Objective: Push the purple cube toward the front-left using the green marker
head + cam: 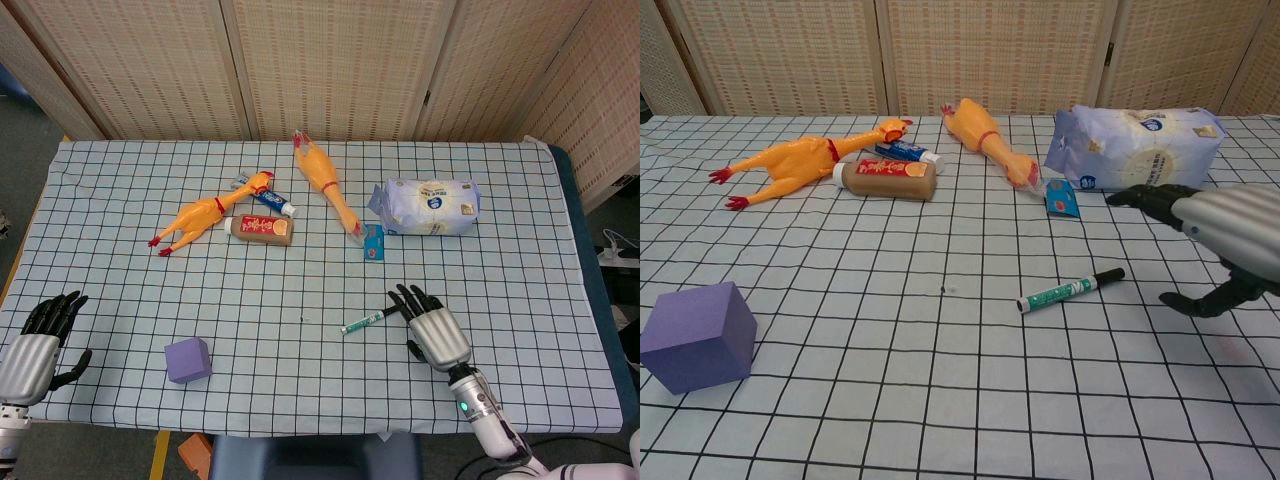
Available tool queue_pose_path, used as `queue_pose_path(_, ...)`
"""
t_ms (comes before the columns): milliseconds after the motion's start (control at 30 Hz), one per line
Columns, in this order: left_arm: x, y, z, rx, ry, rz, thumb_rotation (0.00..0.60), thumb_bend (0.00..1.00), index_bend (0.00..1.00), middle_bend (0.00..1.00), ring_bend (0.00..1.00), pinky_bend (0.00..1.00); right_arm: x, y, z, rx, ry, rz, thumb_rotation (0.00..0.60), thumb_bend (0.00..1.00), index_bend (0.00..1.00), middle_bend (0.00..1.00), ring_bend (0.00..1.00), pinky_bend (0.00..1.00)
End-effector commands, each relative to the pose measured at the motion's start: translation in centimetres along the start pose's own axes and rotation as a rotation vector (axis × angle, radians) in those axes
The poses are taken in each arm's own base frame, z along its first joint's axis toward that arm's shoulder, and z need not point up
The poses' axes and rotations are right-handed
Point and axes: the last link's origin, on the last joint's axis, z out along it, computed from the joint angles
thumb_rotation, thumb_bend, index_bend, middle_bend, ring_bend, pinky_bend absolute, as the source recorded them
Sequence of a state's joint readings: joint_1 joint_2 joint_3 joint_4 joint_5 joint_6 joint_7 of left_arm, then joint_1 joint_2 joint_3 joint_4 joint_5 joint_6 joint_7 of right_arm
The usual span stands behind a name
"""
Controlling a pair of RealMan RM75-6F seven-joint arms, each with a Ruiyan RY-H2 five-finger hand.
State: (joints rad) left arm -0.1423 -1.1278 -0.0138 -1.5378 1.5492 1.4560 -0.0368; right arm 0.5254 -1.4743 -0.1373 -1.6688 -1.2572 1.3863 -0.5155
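A: How is the right hand (pixel 434 330) being held?

B: It is being kept released, fingers spread, nothing grasped. The green marker (pixel 367 320) is lying flat on the checked cloth (pixel 500 280) just to the left of its fingertips; in the chest view a gap is being shown between marker (pixel 1070 290) and hand (pixel 1220 240).

A: And the purple cube (pixel 188 359)?

B: It is sitting well to the left of that hand, near the front edge of the table. The left hand (pixel 35 345) is being held at the front-left corner, beyond the cube, empty, with its fingers slightly apart.

A: What room is being left for moving?

B: A wide strip of bare cloth is being left between the marker and the cube. Little cloth is being left between the cube and the front edge.

A: What is being counted further back?

B: Two rubber chickens (pixel 205 213) (pixel 325 180), one brown bottle (pixel 260 228), one toothpaste tube (pixel 268 199), one small blue packet (pixel 374 243) and one white bag (pixel 428 206), all lying well beyond the right hand towards the far side.
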Motion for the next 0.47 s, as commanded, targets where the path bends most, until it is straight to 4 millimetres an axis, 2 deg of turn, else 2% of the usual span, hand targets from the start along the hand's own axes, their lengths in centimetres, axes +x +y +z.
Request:
queue_pose_path(33, 0.0, 0.2, -0.2, -0.009, 0.008, 0.007, 0.600, 0.39, 0.00, 0.00, 0.00, 0.07, 2.2, 4.2, -4.9, -0.106, 0.144, 0.046, 0.600, 0.21, 0.00, 0.00, 0.00, 0.14)
queue_pose_path(200, -0.3, 0.7, -0.4, -0.029, 0.008, 0.040, 0.600, 0.39, 0.00, 0.00, 0.00, 0.07, 1.4, 7.6, -9.3, -0.178, 0.190, 0.068, 0.600, 0.20, 0.00, 0.00, 0.00, 0.04)
queue_pose_path(300, -0.5, 0.9, -0.5, -0.024, 0.014, 0.055, 0.600, 0.39, 0.00, 0.00, 0.00, 0.07, 1.4, 8.6, -10.2, -0.188, 0.194, 0.054, 0.600, 0.19, 0.00, 0.00, 0.00, 0.02)
queue_pose_path(467, -0.8, 1.3, -0.7, -0.020, 0.021, 0.084, 0.600, 0.39, 0.00, 0.00, 0.00, 0.07, 2.7, 9.3, -10.7, -0.189, 0.235, 0.077, 0.600, 0.19, 0.00, 0.00, 0.00, 0.00)
